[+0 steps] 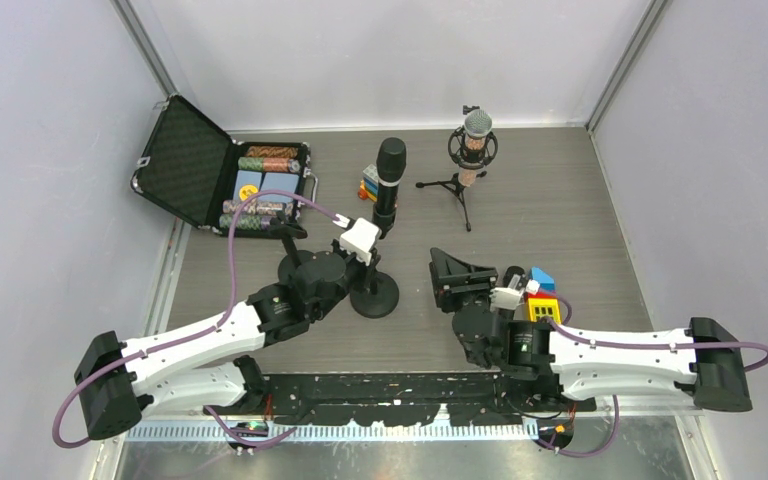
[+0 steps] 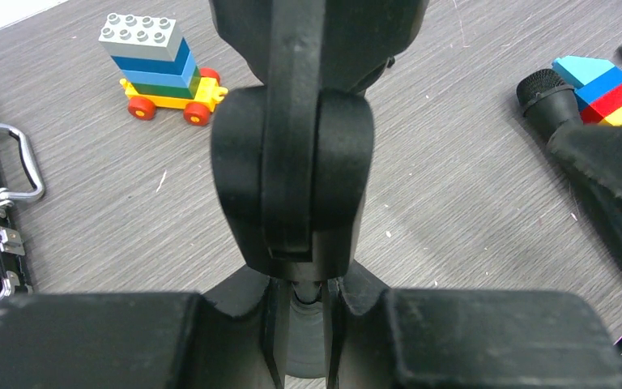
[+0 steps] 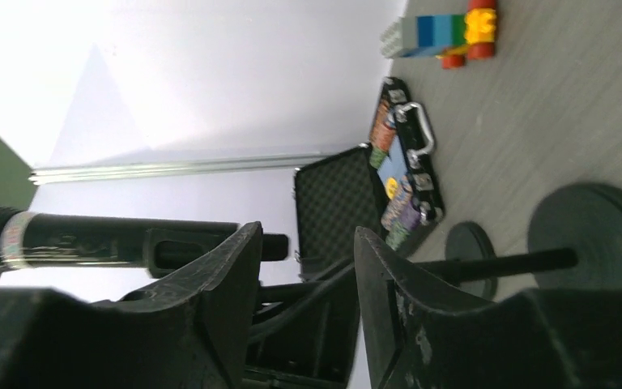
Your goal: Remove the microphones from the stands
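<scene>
A black microphone (image 1: 390, 180) stands upright in the clip of a stand with a round black base (image 1: 382, 300). My left gripper (image 1: 368, 262) is shut on the stand's thin pole just under the clip (image 2: 291, 162), and the pole shows between its fingertips (image 2: 304, 296). To the right of the stand, my right gripper (image 1: 436, 278) points at it, open, with nothing between its fingers. In the right wrist view the microphone (image 3: 89, 239) lies beyond the right gripper (image 3: 308, 239), apart from it, with the stand's pole (image 3: 502, 262) and base (image 3: 595, 235) to the right.
An open black case (image 1: 185, 160) with poker chips sits at the back left. A second microphone on a small tripod (image 1: 475, 145) stands at the back. A brick toy car (image 2: 158, 69) is behind the stand. Coloured bricks (image 1: 542, 295) lie by my right wrist.
</scene>
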`<state>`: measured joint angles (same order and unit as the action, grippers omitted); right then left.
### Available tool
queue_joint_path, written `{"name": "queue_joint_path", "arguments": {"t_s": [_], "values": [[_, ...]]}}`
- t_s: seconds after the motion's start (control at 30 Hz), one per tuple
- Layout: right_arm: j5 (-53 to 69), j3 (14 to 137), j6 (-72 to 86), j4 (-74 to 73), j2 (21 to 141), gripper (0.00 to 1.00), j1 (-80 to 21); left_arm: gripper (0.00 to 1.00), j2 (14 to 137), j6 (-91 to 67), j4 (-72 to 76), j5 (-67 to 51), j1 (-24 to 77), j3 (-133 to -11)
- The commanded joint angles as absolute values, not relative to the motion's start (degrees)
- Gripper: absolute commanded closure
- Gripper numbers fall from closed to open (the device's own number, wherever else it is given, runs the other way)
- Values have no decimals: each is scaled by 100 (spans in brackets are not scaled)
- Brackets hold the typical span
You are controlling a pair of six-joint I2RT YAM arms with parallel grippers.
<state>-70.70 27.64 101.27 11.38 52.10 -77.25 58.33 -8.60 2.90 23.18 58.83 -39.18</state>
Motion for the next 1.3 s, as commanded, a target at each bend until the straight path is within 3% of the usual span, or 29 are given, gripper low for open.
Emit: {"name": "queue_joint_path", "arguments": {"t_s": [0.0, 0.53, 0.73, 1.27], "values": [[-6417, 2970, 13125, -904, 5281, 47, -7734, 100, 5690, -881, 341, 2423, 5910, -3942], [-5372, 3533, 13920, -461, 6569, 50, -7734, 100, 5650, -783, 221, 2457, 5912, -4023], [-5145, 3381, 13800, 721, 6975, 54, -7712, 100, 5595, -791, 310, 2517, 5914, -3976], [-4545, 3229, 13695, 1728, 7532, 56, -7472, 100, 5637, -878, 301, 2469, 5906, -3946]]}}
